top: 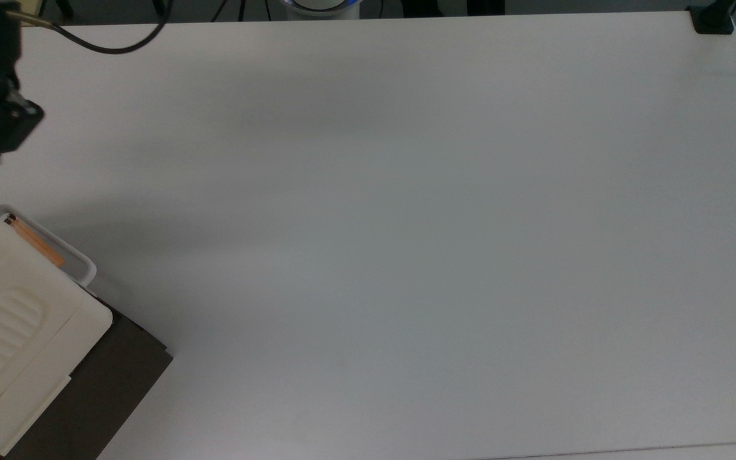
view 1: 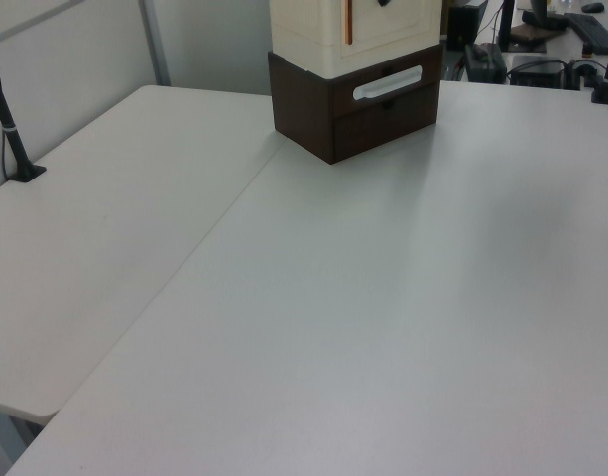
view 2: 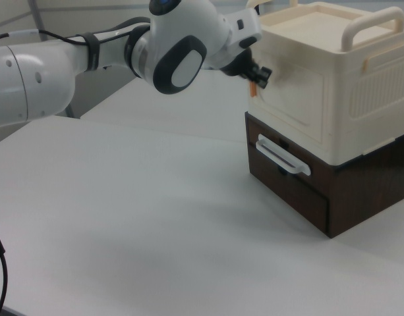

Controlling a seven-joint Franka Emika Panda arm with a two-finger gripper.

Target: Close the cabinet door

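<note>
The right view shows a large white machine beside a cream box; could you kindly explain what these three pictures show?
The white machine is a robot arm. The dark part at its end is its gripper, which it uses to grasp and push things. Here the gripper is at the upper front corner of the cream cabinet, right by the cabinet door. I see nothing held in it.

The door looks flush with the cabinet front, so it is shut or nearly so. The cabinet stands on a dark brown drawer unit with a white handle.

All of this is on a white table. The top view looks straight down, with the cabinet in the top view's lower left corner. The left view looks across the table towards the cabinet. The right view sees the arm from the side.
</note>
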